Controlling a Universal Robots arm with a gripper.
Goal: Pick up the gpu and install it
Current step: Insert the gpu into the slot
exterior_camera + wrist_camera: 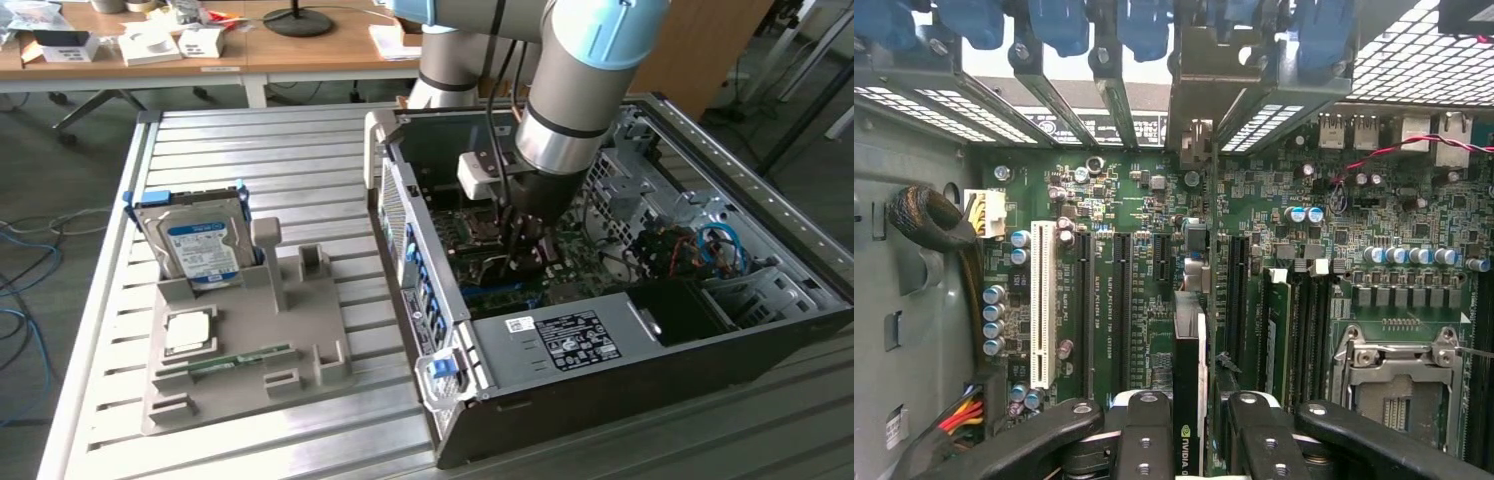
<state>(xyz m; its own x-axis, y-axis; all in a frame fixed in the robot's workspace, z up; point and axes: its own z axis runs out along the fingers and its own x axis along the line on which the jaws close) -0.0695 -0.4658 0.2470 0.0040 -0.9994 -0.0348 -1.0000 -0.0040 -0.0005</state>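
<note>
GPU held edge-on inside the open computer case

The gripper (1189, 425) grips the gpu (1189, 375), its fingers (1144, 430) pressed to both flat sides of the thin dark card, which stands upright over the green motherboard (1144, 250), its metal bracket (1199, 95) up by the rear slot openings. In the exterior view the arm (567, 110) reaches down into the case (587, 340); the grey parts tray (240, 340) with the blue-framed hard drive (194, 245) lies at nine o'clock from the case.

High exterior view over the open computer case (641, 330); wrist view close above its motherboard (1154, 260).
</note>
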